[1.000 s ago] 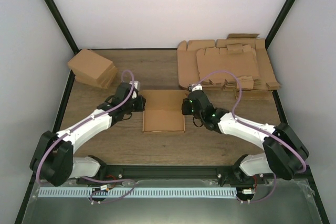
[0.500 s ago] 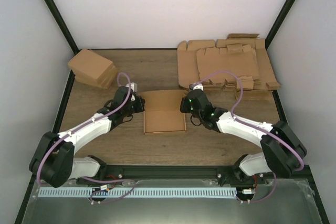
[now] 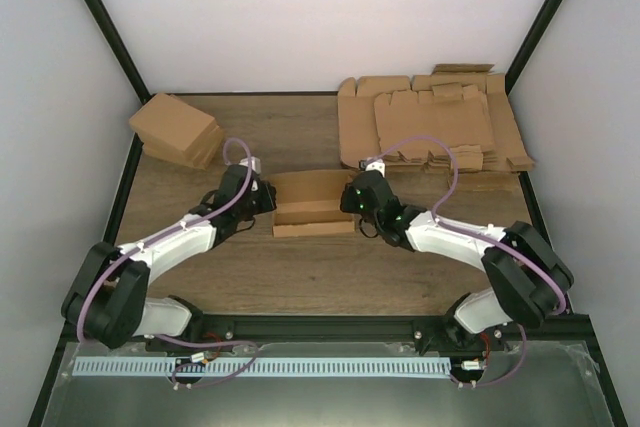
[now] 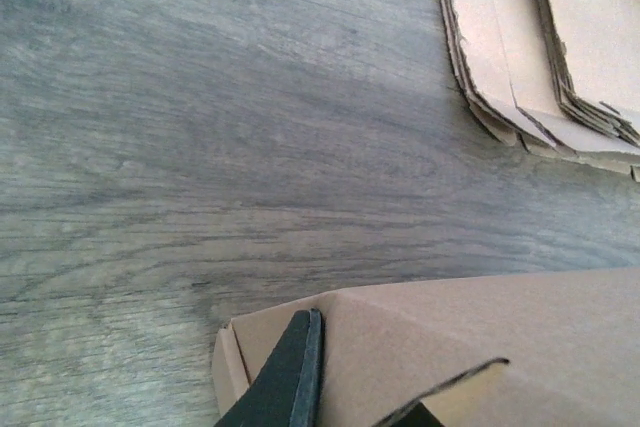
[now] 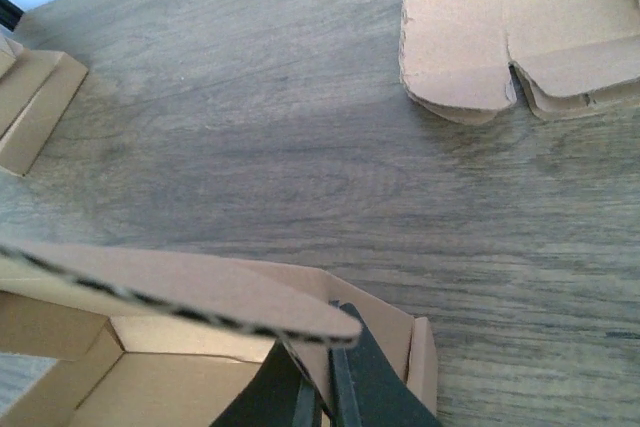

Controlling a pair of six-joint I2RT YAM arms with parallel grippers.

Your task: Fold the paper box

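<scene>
1. at the middle of the worktop [image 3: 300, 272], between the two arms, lies the paper box [image 3: 313, 207]. it is partly folded, with a panel raised along its width rather than lying flat.
2. the left gripper [image 3: 268, 197] is at the box's left edge and touches it. the right gripper [image 3: 350, 199] is at the box's right edge.
3. in the left wrist view the left gripper [image 4: 360, 392] is narrow. one dark finger [image 4: 290, 372] lies against the outer face of a cardboard wall by a folded corner. the other finger shows only as a tip under a small flap, so the wall sits between the two and is held.
4. in the right wrist view the right gripper [image 5: 325, 372] has its fingers [image 5: 365, 382] almost together, pinching an upright side wall of the paper box [image 5: 150, 372] near its corner.
5. a long flap with a corrugated edge reaches across above the box's open inside in that view, tilted and lifted off the wood.
6. a stack of flat cardboard sheets [image 3: 430, 127] lies at the far right of the worktop, well apart from the box.
7. a pile of folded cartons [image 3: 178, 129] sits at the far left corner, also well apart from the box.
</scene>
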